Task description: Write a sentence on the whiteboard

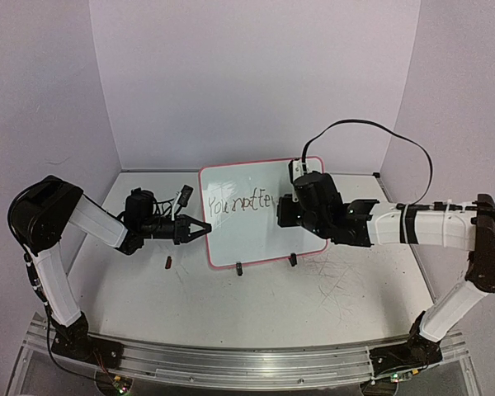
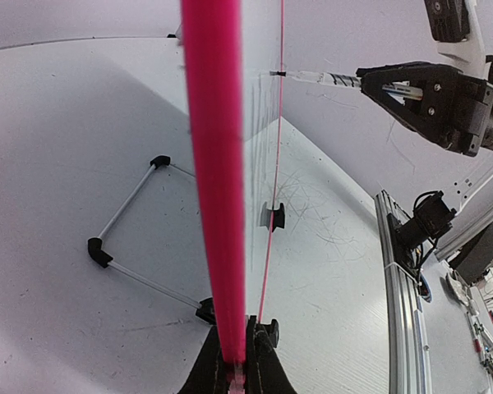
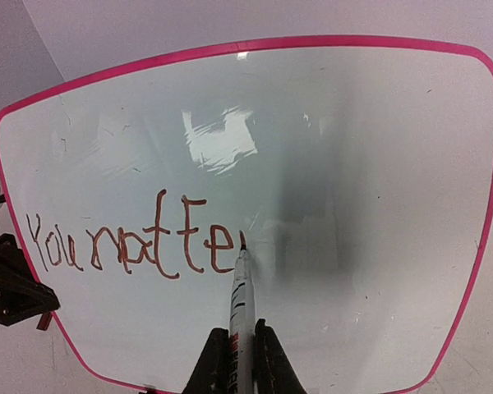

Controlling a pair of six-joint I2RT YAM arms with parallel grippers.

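Your right arm reaches in from the right of the top view, elbow low. The right gripper is clamped on a marker, whose tip touches the whiteboard just after the last letter. At centre left, your left gripper pinches the board's pink left rim. The board stands upright mid-frame, and the sentence crosses its left half. Below is a scuffed white table, with lilac walls behind.

Top view: wide, high behind the table near edge, looking down toward the back wall. Left wrist: very close, edge-on along whiteboard rim. Right wrist: close, facing its front. All share the whiteboard; both wrists show the marker.
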